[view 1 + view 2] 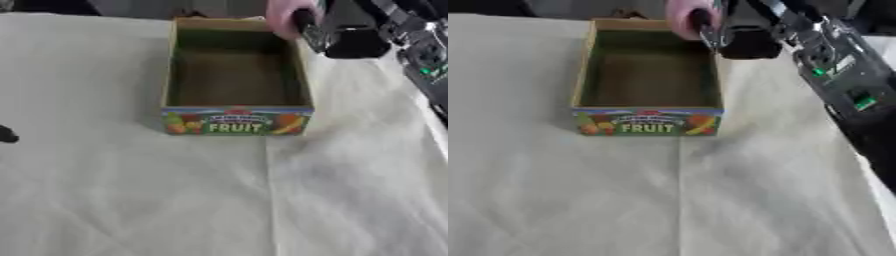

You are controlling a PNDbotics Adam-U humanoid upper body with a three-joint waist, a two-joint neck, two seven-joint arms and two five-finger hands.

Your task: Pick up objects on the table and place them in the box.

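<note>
A cardboard box (236, 122) with "FRUIT" printed on its front stands open at the middle of the table, and its inside looks bare. My right hand (346, 40) comes in from the upper right and holds a pink object (284, 15) above the box's far right corner, fingers curled round it. The pink object's lower part hangs just over the box's rim (710, 45). Only a dark tip of my left hand (7, 135) shows at the left edge of the left eye view.
A pale cloth (219, 200) covers the table, with a crease running down the middle. My right forearm (842, 85) stretches along the right side.
</note>
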